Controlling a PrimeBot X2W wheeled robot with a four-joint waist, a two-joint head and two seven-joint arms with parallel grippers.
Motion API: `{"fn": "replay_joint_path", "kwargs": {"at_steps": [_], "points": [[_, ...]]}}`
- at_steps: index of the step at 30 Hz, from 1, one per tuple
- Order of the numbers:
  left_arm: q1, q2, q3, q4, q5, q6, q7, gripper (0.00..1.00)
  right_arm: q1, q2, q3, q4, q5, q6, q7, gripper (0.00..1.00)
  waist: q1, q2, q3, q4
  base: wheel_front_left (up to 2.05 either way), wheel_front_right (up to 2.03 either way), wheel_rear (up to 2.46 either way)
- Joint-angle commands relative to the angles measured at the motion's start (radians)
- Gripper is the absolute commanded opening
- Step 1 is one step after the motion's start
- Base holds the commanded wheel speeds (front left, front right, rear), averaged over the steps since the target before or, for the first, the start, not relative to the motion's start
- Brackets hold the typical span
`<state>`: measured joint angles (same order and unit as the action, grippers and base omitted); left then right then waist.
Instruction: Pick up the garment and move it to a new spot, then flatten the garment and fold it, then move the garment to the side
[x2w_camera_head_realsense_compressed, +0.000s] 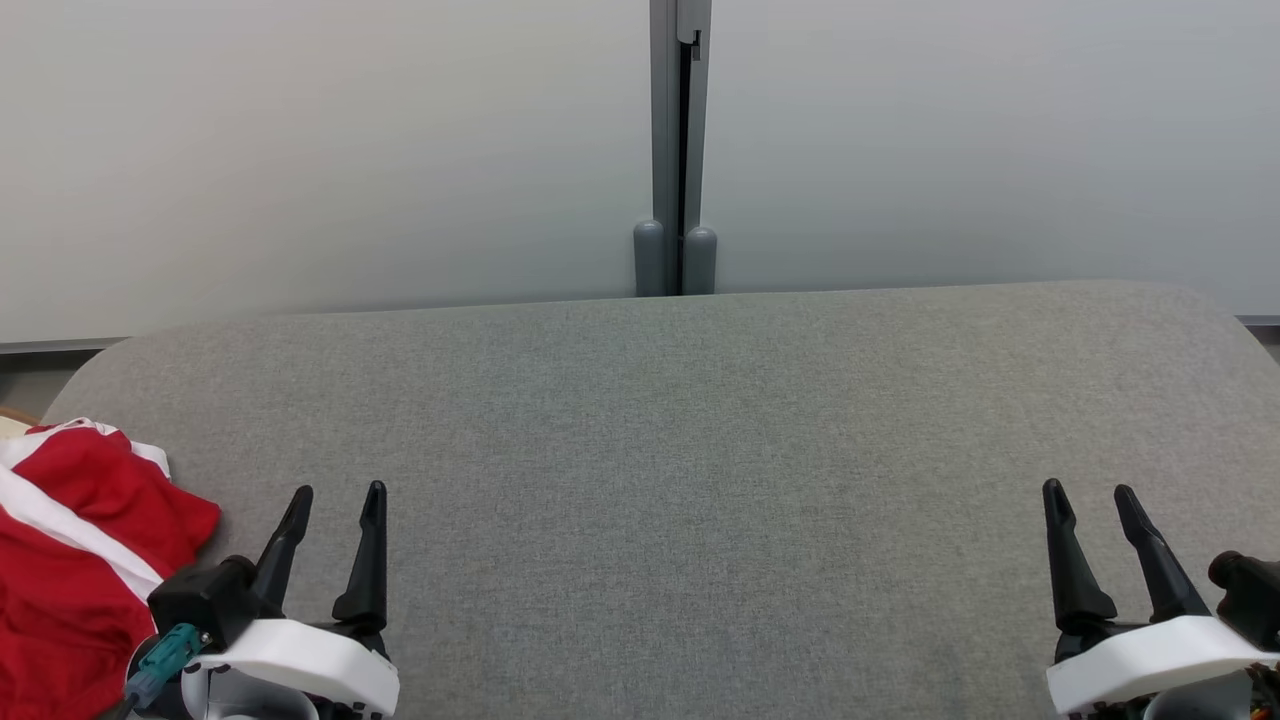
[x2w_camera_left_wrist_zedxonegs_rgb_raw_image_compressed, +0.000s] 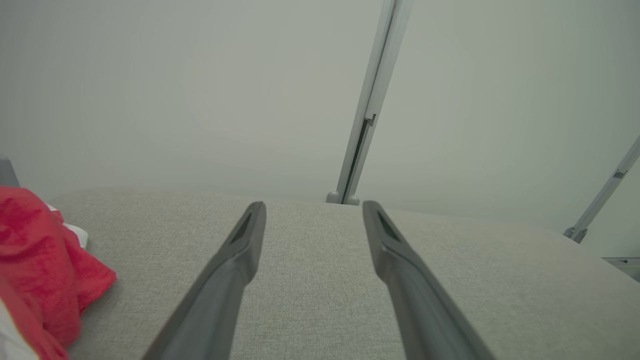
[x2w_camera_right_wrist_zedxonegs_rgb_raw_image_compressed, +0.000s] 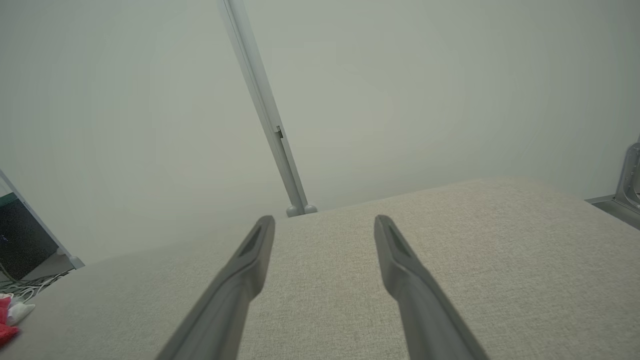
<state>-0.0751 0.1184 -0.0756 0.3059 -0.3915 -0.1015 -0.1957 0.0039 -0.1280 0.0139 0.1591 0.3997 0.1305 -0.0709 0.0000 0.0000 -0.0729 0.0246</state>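
two grippers, left gripper (x2w_camera_head_realsense_compressed: 335, 495) and right gripper (x2w_camera_head_realsense_compressed: 1090, 495), jaws apart and empty above grey table (x2w_camera_head_realsense_compressed: 700, 450); red-and-white garment (x2w_camera_head_realsense_compressed: 70, 560) bunched at the table's left edge beside the left one; risk: shallow pinch snags one layer, dragging it off.

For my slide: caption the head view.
Left gripper and right gripper open over grey table, red-and-white garment crumpled at its left edge.
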Motion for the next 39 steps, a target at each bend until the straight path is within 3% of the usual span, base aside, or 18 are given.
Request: {"fn": "replay_joint_path", "kwargs": {"at_steps": [1,28,39], "points": [[-0.016,0.007,0.001,0.000,0.024,0.001,-0.009,1.00,0.004,-0.007,0.002,-0.003,-0.021,0.000,-0.007,1.00,0.0000,0.0000,-0.001,0.000,0.00,0.00,0.00],[-0.023,-0.003,0.000,0.065,0.194,-0.002,-0.062,1.00,0.026,0.003,0.005,0.010,-0.174,0.000,-0.019,1.00,0.0000,0.0000,-0.022,0.010,0.00,0.00,0.00],[-0.027,-0.005,-0.001,0.082,0.203,-0.012,-0.069,1.00,0.033,0.012,-0.017,0.016,-0.170,0.000,-0.021,1.00,0.0000,0.0000,-0.025,0.019,0.00,0.00,0.00]]}}
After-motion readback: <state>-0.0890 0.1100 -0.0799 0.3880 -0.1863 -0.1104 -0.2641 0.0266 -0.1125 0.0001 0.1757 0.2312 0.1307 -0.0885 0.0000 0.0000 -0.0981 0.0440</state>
